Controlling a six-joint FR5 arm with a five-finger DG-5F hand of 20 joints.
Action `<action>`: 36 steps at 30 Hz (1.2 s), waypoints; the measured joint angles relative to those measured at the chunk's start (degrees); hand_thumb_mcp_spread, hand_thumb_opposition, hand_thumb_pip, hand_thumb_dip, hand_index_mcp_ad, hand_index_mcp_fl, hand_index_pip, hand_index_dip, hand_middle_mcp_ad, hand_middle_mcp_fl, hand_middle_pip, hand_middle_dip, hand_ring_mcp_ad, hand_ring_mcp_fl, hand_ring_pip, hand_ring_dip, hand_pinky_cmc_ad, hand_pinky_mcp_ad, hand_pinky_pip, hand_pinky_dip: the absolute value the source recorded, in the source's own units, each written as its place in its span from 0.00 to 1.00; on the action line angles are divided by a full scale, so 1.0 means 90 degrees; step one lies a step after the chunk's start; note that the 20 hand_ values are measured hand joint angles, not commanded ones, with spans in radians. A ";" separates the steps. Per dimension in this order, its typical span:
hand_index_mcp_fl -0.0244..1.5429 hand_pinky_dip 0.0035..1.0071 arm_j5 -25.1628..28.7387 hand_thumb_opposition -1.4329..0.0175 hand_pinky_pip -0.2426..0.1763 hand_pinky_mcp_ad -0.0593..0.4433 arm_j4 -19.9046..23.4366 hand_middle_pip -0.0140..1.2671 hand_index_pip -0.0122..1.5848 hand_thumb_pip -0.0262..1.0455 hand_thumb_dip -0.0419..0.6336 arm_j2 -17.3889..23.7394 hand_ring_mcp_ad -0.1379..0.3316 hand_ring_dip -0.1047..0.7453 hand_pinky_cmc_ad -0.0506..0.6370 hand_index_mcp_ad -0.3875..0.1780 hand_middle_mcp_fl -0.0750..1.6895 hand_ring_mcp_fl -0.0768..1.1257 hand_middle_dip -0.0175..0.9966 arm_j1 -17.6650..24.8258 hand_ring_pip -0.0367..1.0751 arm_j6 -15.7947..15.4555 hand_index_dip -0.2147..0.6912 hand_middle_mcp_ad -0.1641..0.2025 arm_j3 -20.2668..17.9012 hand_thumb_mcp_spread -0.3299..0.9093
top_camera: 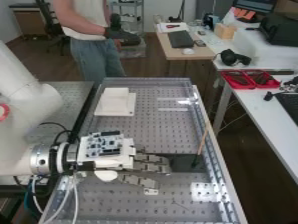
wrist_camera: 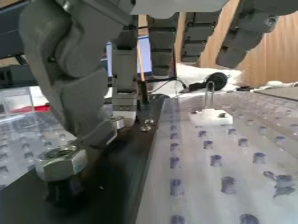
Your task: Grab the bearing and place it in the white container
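Dark hand [top_camera: 151,159] spread above the black strip [wrist_camera: 113,172]

In the high view the hand sits a little below the centre of the frame, its ribbed segments reaching over the perforated metal table [top_camera: 130,206]. The wrist view shows its smooth grey fingers [wrist_camera: 125,65] held apart, fairly straight, with the thumb at the left of the frame. Just beside the thumb's tip, left of the wrist view's centre, is a small, shiny round piece that looks like the bearing [wrist_camera: 118,122], partly hidden; whether they touch cannot be told. A faceted steel nut [wrist_camera: 61,162] tops a dark, rounded post at lower left, over the flat, glossy strip. A white block [wrist_camera: 211,117] with a thin wire loop stands right of centre. In the high view, the smooth, boxy white container [top_camera: 115,96] lies above and left of the frame's centre.
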 joint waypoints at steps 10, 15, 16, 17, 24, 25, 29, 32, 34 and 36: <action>0.21 0.16 0.0015 0.39 0.52 0.58 0.0040 0.12 0.77 0.59 0.56 -0.0023 0.51 0.16 0.50 0.48 0.15 0.06 0.19 0.0006 0.14 -0.0046 0.36 0.62 0.0010 0.61; 0.24 0.16 0.0017 0.39 0.52 0.58 0.0090 0.12 0.77 0.58 0.56 -0.0021 0.51 0.16 0.50 0.48 0.16 0.06 0.19 0.0008 0.14 -0.0014 0.35 0.62 -0.0002 0.62; 0.24 0.16 0.0021 0.39 0.52 0.58 0.0093 0.12 0.77 0.58 0.56 -0.0019 0.51 0.16 0.50 0.48 0.15 0.06 0.19 0.0009 0.14 -0.0012 0.35 0.62 -0.0004 0.62; 0.25 0.16 0.0023 0.39 0.52 0.58 0.0095 0.12 0.78 0.58 0.56 -0.0019 0.51 0.16 0.50 0.49 0.16 0.06 0.19 0.0010 0.14 -0.0012 0.35 0.62 -0.0006 0.62; 0.25 0.16 0.0046 0.38 0.55 0.58 0.0142 0.12 0.81 0.58 0.54 -0.0014 0.51 0.16 0.50 0.51 0.17 0.06 0.19 0.0032 0.14 0.0016 0.35 0.62 -0.0039 0.62; 0.25 0.16 0.0047 0.38 0.55 0.58 0.0156 0.12 0.82 0.57 0.54 -0.0014 0.51 0.16 0.50 0.51 0.17 0.07 0.19 0.0034 0.14 0.0022 0.35 0.62 -0.0044 0.64; 0.26 0.16 0.0053 0.37 0.55 0.58 0.0176 0.11 0.82 0.55 0.54 -0.0015 0.50 0.16 0.50 0.52 0.18 0.08 0.19 0.0033 0.14 0.0039 0.35 0.62 -0.0039 0.64; 0.27 0.16 0.0048 0.37 0.55 0.58 0.0165 0.12 0.82 0.55 0.53 -0.0018 0.50 0.16 0.50 0.52 0.18 0.08 0.20 0.0028 0.14 0.0044 0.35 0.62 -0.0024 0.64; 0.27 0.16 0.0039 0.37 0.55 0.58 0.0141 0.12 0.82 0.55 0.53 -0.0019 0.50 0.16 0.50 0.52 0.19 0.08 0.20 0.0025 0.14 0.0035 0.35 0.62 -0.0011 0.64; 0.27 0.16 0.0036 0.37 0.55 0.58 0.0132 0.12 0.82 0.55 0.53 -0.0017 0.51 0.16 0.50 0.52 0.19 0.08 0.20 0.0023 0.14 0.0034 0.35 0.62 -0.0007 0.64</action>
